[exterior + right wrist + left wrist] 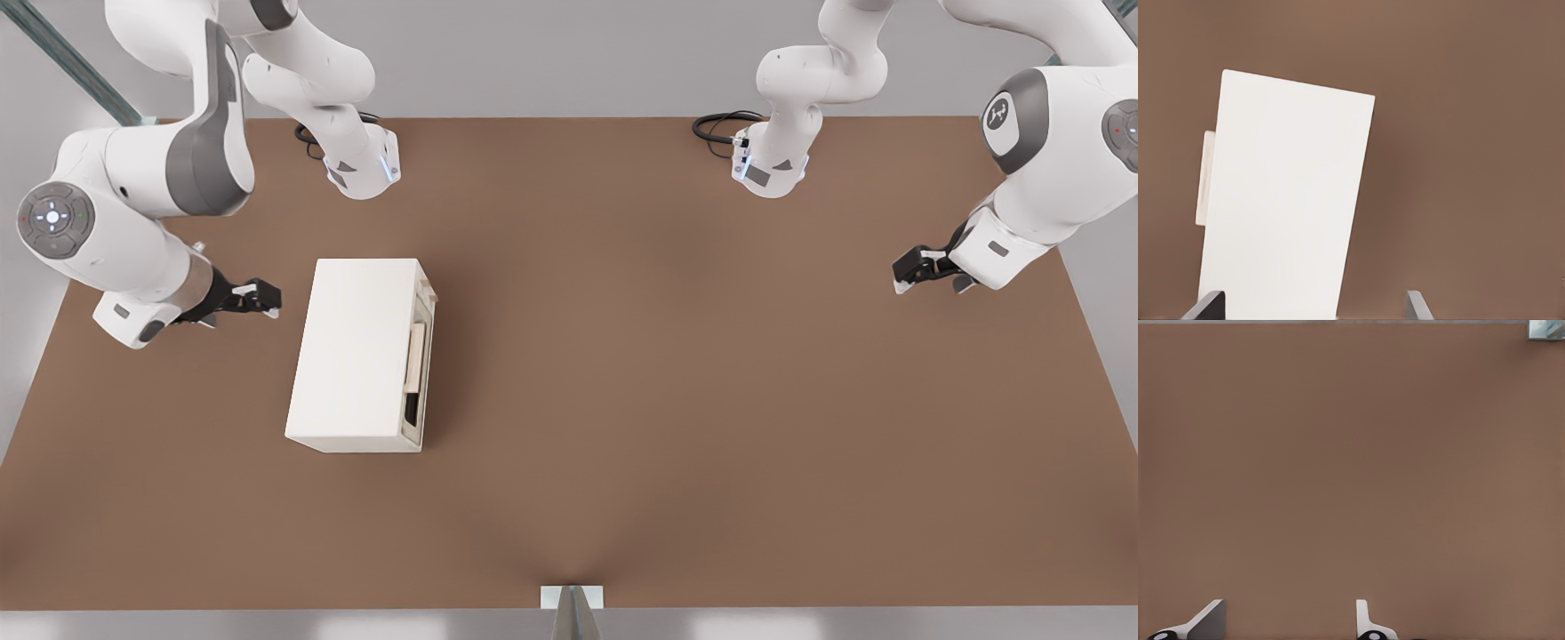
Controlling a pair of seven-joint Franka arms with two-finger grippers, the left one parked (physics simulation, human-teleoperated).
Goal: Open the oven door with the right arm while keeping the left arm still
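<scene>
Just beyond the small black two-finger gripper (267, 298) (1315, 308) sits the smooth cream-white box-shaped oven (360, 351) (1281, 200) on the matte brown tabletop (711, 373). Its fingers (1208, 305) stand apart, holding nothing. On the oven's far side from the gripper, the flat beige-grey windowed door (418, 364) with its cream bar handle (414, 357) lies closed.

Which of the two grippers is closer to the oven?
The right arm's gripper, open, at the front view's left, just beside the plain back of the oven; the other gripper hangs far across the table.
</scene>
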